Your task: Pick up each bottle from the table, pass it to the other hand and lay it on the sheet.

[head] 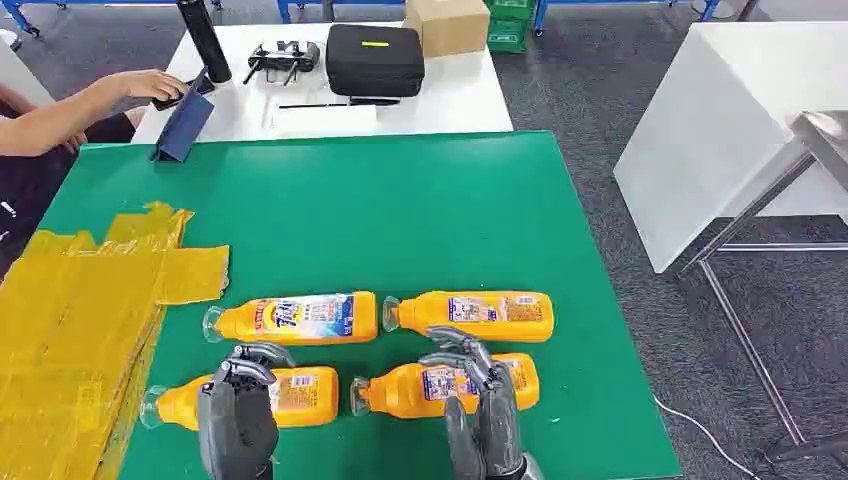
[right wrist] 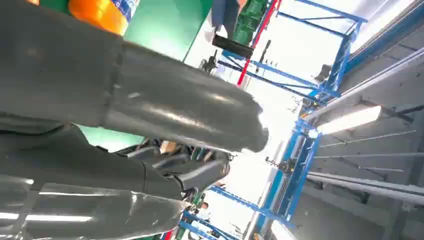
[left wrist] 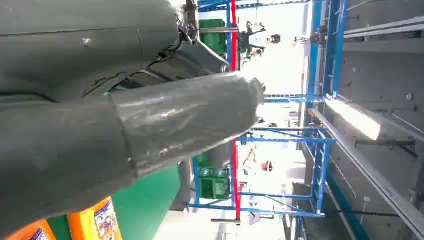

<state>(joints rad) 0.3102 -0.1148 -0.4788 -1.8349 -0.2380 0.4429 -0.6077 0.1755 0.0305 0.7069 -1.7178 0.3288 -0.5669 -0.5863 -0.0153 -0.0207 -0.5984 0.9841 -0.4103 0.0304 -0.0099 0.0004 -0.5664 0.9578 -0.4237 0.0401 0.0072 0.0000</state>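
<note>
Several orange bottles with clear caps lie on their sides on the green table point(head: 400, 220). The far pair are the far-left bottle point(head: 295, 318) and the far-right bottle point(head: 475, 314). In front lie the near-left bottle point(head: 300, 394) and the near-right bottle point(head: 420, 388). My left hand point(head: 238, 408) hovers over the near-left bottle, fingers apart and holding nothing. My right hand point(head: 480, 400) hovers over the near-right bottle, also holding nothing. The yellow sheet point(head: 70, 330) covers the table's left side. Orange bottle parts point(left wrist: 95, 222) show past my left hand point(left wrist: 125, 115), and one point(right wrist: 97, 11) past my right hand point(right wrist: 125, 105).
A person's arm point(head: 90, 105) reaches to a blue tablet stand point(head: 185, 125) on the white table behind. A black case point(head: 374, 58), a cardboard box point(head: 446, 24) and a dark bottle point(head: 204, 40) stand there too. A white table point(head: 720, 130) is at the right.
</note>
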